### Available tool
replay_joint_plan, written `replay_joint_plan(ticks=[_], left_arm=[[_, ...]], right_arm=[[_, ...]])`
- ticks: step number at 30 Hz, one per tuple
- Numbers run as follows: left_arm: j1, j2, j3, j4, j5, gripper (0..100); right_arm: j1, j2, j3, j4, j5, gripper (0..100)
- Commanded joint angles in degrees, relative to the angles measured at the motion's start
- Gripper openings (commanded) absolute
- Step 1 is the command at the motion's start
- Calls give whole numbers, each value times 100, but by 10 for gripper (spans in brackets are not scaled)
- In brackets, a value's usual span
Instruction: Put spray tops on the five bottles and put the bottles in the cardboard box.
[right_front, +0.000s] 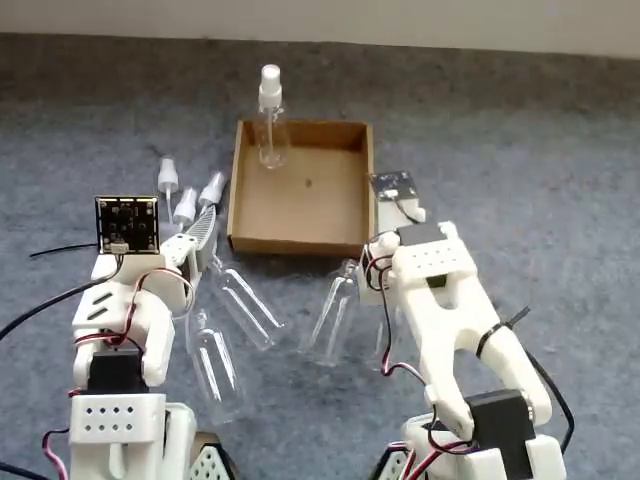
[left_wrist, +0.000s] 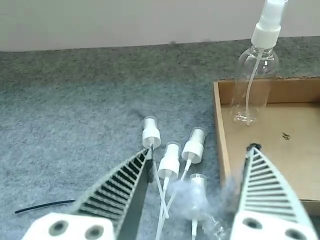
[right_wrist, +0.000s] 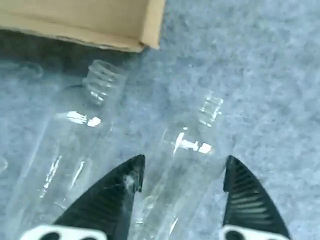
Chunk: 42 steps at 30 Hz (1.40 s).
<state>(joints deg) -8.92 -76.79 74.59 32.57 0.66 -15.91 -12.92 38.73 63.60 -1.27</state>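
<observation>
Right tool (right_wrist: 183, 165) hangs wide open, jaws either side of an uncapped bottle (right_wrist: 192, 145) that lies on the grey bench (right_wrist: 260, 75). Nothing is gripped. Just beside it lies a second bottle (right_wrist: 80, 130), bare threads pointing toward the near corner of the cardboard box (right_wrist: 150, 25).

Over to the other side: the left tool (left_wrist: 200, 150) is spread open too and is empty. Its jaws frame a cluster of four loose spray tops (left_wrist: 171, 160), dip tubes trailing back toward the arm. From above, a third bottle (right_front: 215, 365) lies close to the left arm's base. A fourth bottle (right_front: 245, 300) lies just past it, angled toward the left tool. Neither one has a top.

Farther out, inside the box by its far wall, stands the capped bottle (right_front: 271, 130), upright with its white sprayer on.

So the score reads one of five done, by my count. Four bottles and four tops sit loose on the bench, so four cappings and four placements are left. Both tools look poised to start the next pairing, one over a bottle and one over the tops.
</observation>
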Motion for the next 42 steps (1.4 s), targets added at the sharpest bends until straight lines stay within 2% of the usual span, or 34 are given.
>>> replay_joint_plan(ticks=[1, 5, 9, 12, 17, 22, 28, 32, 34, 42], left_arm=[[-75, 31, -31, -105, -9, 262], [-75, 31, -31, -105, -9, 262], [-75, 31, -31, -97, -9, 262], [-75, 31, -31, -88, -9, 262], [-75, 31, -31, -79, -9, 262], [-75, 31, -31, -79, 0, 262], [-75, 31, -31, -79, 0, 262], [-75, 31, -31, -79, 0, 262], [-75, 31, -31, -79, 0, 262], [-75, 22, -40, -79, 0, 262]], right_arm=[[57, -180, -4, -92, -70, 217], [119, -163, 22, -409, -35, 196], [593, -171, 163, -541, 9, 70], [1068, -171, 119, -532, 431, 18], [1727, 40, -611, -488, 888, 17], [2000, 1218, -2053, -48, 1178, 17], [1974, 2695, -4066, 1007, 1319, 24], [1815, 3125, -4945, 1437, 1327, 115], [1657, 3231, -5218, 1604, 1327, 155], [1341, 3275, -5420, 1701, 1301, 163]])
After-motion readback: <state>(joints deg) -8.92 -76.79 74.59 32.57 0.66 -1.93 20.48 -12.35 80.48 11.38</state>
